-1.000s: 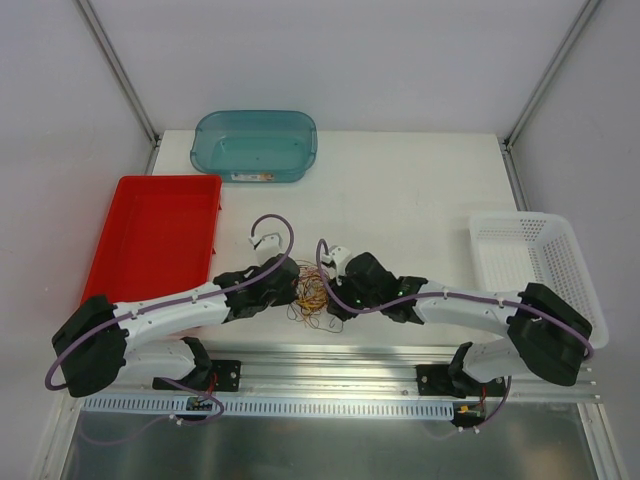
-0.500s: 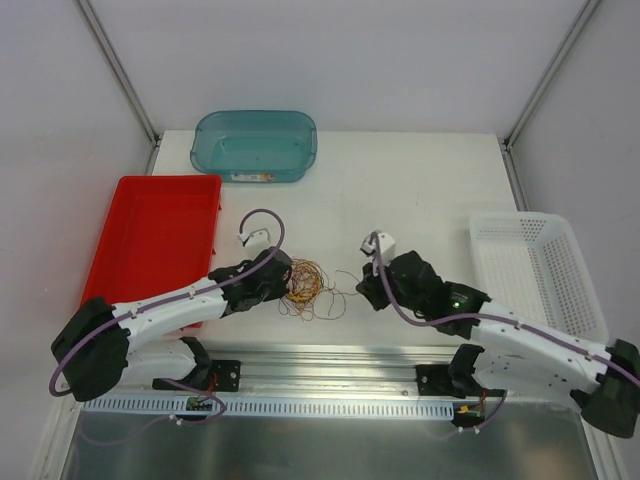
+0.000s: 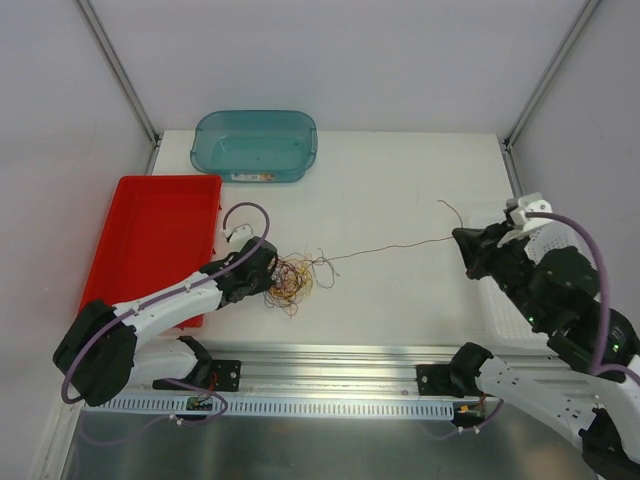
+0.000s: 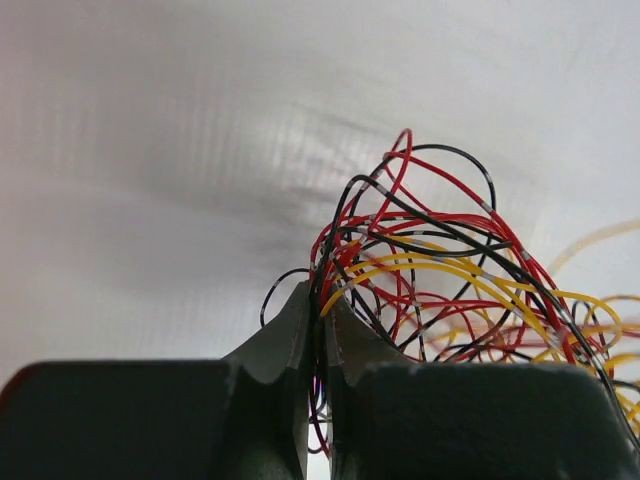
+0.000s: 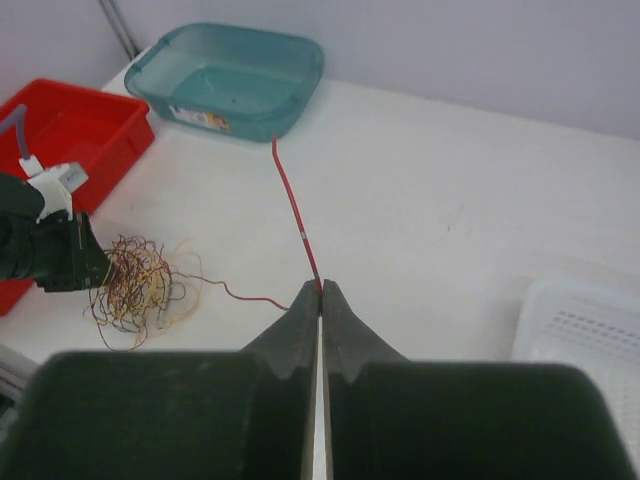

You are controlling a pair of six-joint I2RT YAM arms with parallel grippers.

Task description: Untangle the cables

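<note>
From above, the cables sit as a small curly knot on the tabletop, just beside the red tray. The left pincer is pressed into the knot's left side, and one thin strand stretches rightward to the right pincer near the white basket. The left wrist camera shows its jaws pressed together on a few red and black loops at the knot's edge (yellow ones are pinched in beside them). The right wrist camera shows jaws shut on that single strand, red from here, with its tail running on past the tips. I'd judge this wire featherweight, limp yet springy, slick-skinned and easy to kink or snap. It looks best pinched on one strand near a free end and pulled gently while the knot is anchored.
</note>
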